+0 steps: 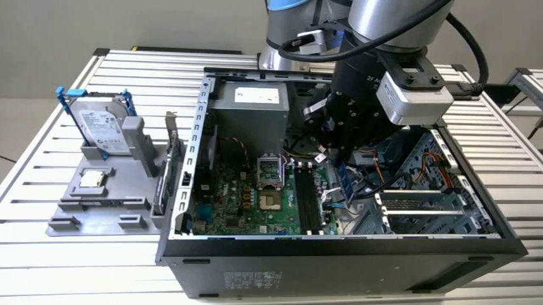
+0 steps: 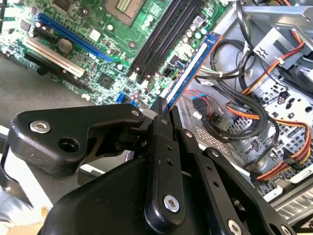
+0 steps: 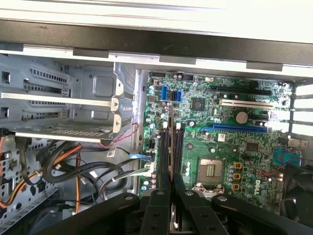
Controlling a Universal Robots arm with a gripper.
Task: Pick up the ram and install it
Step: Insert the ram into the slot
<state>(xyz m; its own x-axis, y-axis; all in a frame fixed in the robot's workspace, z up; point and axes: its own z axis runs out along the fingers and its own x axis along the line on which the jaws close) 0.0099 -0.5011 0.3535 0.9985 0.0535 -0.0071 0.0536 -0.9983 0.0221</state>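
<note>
My gripper [image 1: 332, 159] reaches down into the open computer case [image 1: 182, 210] and is shut on the ram [image 1: 344, 185], a thin bluish-green stick held on edge. In the second wrist view the ram [image 2: 193, 63] runs away from the gripper [image 2: 164, 110], alongside the black memory slots [image 2: 166, 34] and over the board's edge near the cables. The first wrist view shows the ram [image 3: 171, 147] edge-on, lined up lengthwise with the memory slots [image 3: 164, 147], just ahead of the gripper [image 3: 171, 185]. Whether it touches a slot I cannot tell.
Bundled cables [image 2: 244, 98] and a metal drive cage [image 1: 424, 203] crowd the exterior view's right side of the case. The processor socket [image 1: 267, 175] lies left of the slots. Outside, a grey fixture [image 1: 93, 210] holds a hard drive [image 1: 102, 127] and a bracketed card [image 1: 170, 165].
</note>
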